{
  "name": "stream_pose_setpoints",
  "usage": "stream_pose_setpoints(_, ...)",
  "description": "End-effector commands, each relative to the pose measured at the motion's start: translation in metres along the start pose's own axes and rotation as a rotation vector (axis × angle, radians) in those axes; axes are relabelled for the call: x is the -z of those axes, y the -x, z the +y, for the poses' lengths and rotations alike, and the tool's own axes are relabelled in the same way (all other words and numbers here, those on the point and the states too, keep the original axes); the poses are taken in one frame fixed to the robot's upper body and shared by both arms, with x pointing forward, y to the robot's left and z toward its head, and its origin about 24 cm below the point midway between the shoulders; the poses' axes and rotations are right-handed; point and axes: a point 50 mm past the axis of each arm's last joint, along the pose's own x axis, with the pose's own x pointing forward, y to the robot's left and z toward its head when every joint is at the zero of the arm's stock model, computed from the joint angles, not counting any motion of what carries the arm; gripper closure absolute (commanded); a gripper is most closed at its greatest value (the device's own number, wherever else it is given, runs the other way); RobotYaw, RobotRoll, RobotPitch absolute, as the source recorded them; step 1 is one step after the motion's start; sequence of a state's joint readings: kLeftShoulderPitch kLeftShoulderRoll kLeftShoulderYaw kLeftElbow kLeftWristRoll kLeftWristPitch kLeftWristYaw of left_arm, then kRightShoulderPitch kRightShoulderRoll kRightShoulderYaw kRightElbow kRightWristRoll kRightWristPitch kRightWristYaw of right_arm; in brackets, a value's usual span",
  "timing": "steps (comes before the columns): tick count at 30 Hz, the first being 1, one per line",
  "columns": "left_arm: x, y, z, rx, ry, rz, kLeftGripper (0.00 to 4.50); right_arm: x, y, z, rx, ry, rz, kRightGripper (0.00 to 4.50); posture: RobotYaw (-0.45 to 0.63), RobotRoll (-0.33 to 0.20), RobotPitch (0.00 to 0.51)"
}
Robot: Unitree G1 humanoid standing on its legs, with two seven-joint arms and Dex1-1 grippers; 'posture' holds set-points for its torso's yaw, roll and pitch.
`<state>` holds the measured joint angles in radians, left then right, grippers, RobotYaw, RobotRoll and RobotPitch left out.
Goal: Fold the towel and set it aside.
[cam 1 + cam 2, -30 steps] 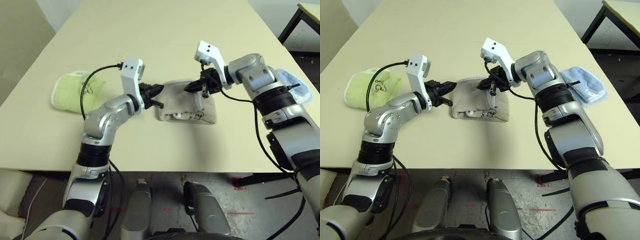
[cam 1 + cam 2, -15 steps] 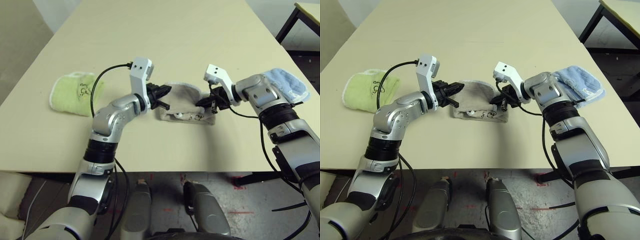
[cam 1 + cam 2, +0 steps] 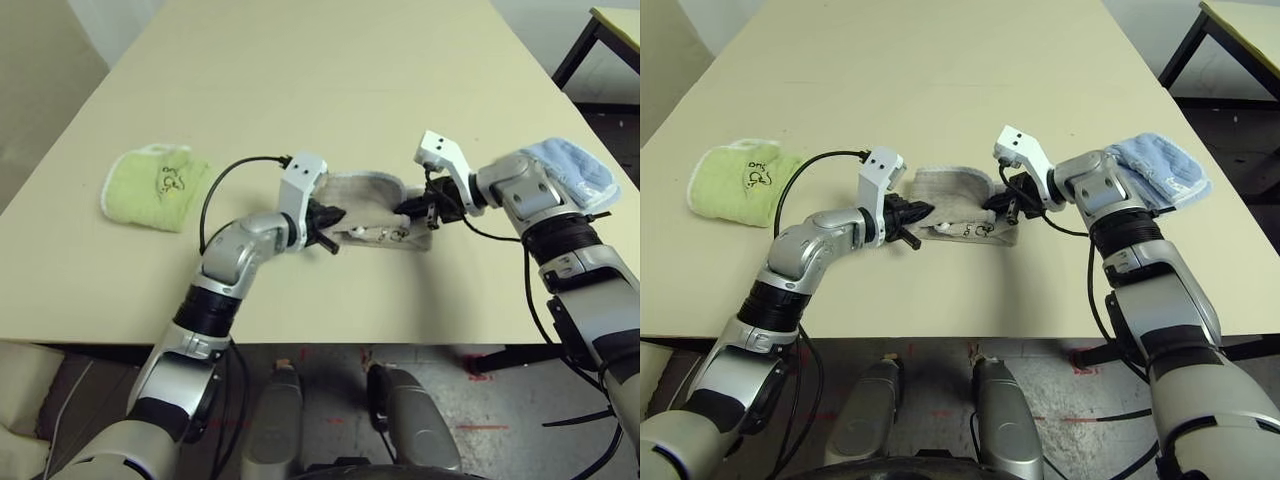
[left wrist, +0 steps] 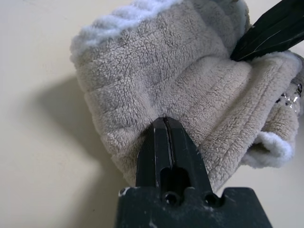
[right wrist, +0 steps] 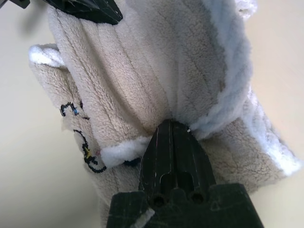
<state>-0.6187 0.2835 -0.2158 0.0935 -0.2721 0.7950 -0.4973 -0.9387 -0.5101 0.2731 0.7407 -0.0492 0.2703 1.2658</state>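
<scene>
**Both end effectors pinch the towel ends**

Your left end effector and right end effector are both closed on the beige towel, which lies bunched mid-surface, probably so you can make the fold. The folds hide the towel's underside and its real shape.
</scene>
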Motion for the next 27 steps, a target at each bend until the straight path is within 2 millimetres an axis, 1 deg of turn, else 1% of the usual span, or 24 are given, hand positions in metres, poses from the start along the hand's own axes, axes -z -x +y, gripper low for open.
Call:
stream_pose_setpoints(1,0.010,-0.002,0.000,-0.004,0.011,0.031,4.50,0.020,0.001,0.003,0.006,-0.051,0.040,4.43,0.15,0.000,0.099)
stream_pose_setpoints(3,-0.004,0.001,-0.003,0.017,0.045,-0.049,4.50,0.015,0.000,0.003,0.003,-0.054,-0.035,4.43,0.14,0.000,0.102)
stream_pose_setpoints(4,-0.012,0.004,-0.004,0.031,0.076,-0.092,4.32,0.011,0.002,0.003,-0.003,-0.051,-0.084,4.47,0.14,0.000,0.103)
stream_pose_setpoints(5,-0.020,0.008,-0.006,0.045,0.100,-0.129,4.10,0.007,0.004,0.003,-0.013,-0.050,-0.128,4.26,0.14,0.000,0.103)
stream_pose_setpoints(6,-0.027,0.013,-0.007,0.056,0.125,-0.160,3.85,0.003,0.008,0.003,-0.017,-0.048,-0.173,3.99,0.15,0.000,0.105)
stream_pose_setpoints(8,-0.039,0.022,-0.009,0.077,0.158,-0.205,3.12,-0.003,0.015,0.002,-0.032,-0.040,-0.249,3.40,0.15,0.000,0.106)
stream_pose_setpoints(11,-0.056,0.044,-0.011,0.105,0.203,-0.260,1.94,-0.008,0.036,0.004,-0.074,-0.010,-0.365,2.24,0.15,0.000,0.109)
stream_pose_setpoints(13,-0.061,0.055,-0.010,0.095,0.223,-0.263,1.10,-0.009,0.049,0.006,-0.092,0.009,-0.427,1.43,0.15,0.000,0.113)
stream_pose_setpoints(14,-0.062,0.059,-0.008,0.081,0.233,-0.257,0.88,-0.010,0.054,0.007,-0.096,0.015,-0.452,1.21,0.15,0.000,0.113)
stream_pose_setpoints(15,-0.061,0.062,-0.004,0.057,0.240,-0.242,0.42,-0.011,0.060,0.008,-0.095,0.023,-0.477,0.77,0.15,0.000,0.115)
stream_pose_setpoints(16,-0.057,0.064,0.000,0.028,0.249,-0.221,0.10,-0.011,0.065,0.010,-0.091,0.032,-0.498,0.46,0.15,0.000,0.115)
stream_pose_setpoints(17,-0.053,0.065,0.005,0.004,0.263,-0.203,0.00,-0.010,0.069,0.011,-0.089,0.039,-0.512,0.04,0.15,0.000,0.115)
stream_pose_setpoints(20,-0.041,0.065,0.015,-0.052,0.287,-0.155,0.00,-0.003,0.075,0.015,-0.078,0.041,-0.505,0.01,0.14,0.000,0.117)
stream_pose_setpoints(24,-0.022,0.060,0.028,-0.105,0.339,-0.093,0.00,0.016,0.086,0.020,-0.038,0.038,-0.474,0.01,0.12,0.000,0.115)
stream_pose_setpoints(27,-0.014,0.057,0.034,-0.124,0.367,-0.070,0.00,0.025,0.093,0.022,-0.009,0.026,-0.460,0.01,0.10,0.000,0.115)
